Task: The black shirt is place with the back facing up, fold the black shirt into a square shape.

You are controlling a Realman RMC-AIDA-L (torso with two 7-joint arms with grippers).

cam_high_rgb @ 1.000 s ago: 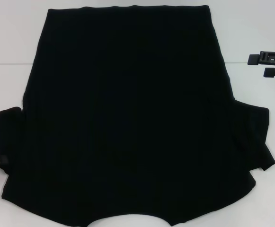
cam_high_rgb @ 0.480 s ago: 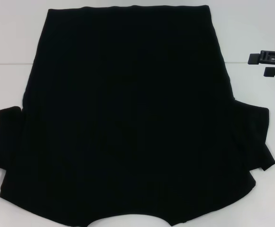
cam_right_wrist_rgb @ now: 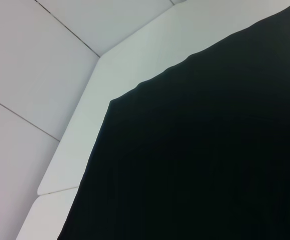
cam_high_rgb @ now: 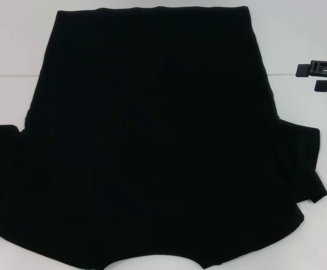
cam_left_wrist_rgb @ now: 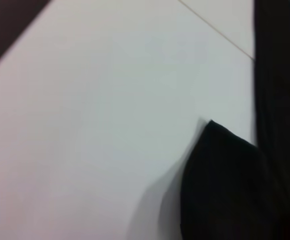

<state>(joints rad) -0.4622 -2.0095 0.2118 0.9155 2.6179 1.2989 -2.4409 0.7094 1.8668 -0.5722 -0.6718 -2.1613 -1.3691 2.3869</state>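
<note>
The black shirt (cam_high_rgb: 152, 140) lies flat on the white table (cam_high_rgb: 11, 39), plain side up, hem at the far side and collar at the near edge. Its left sleeve (cam_high_rgb: 0, 169) reaches the picture's left edge; its right sleeve (cam_high_rgb: 301, 160) is partly folded in. No lettering shows. My right gripper (cam_high_rgb: 307, 77) hovers open and empty over the table at the far right, clear of the shirt. My left gripper is out of the head view. The left wrist view shows a sleeve corner (cam_left_wrist_rgb: 224, 180) on the table, with no fingers. The right wrist view shows the shirt's hem corner (cam_right_wrist_rgb: 194, 150).
The table has seams between its panels (cam_right_wrist_rgb: 65, 30). Bare table top shows to the left (cam_high_rgb: 5, 90) and right (cam_high_rgb: 309, 34) of the shirt's body.
The left sleeve has spread outward toward the left edge. The left gripper, seen at that sleeve's edge a second ago, has gone out of the head view. The right arm has not moved.
</note>
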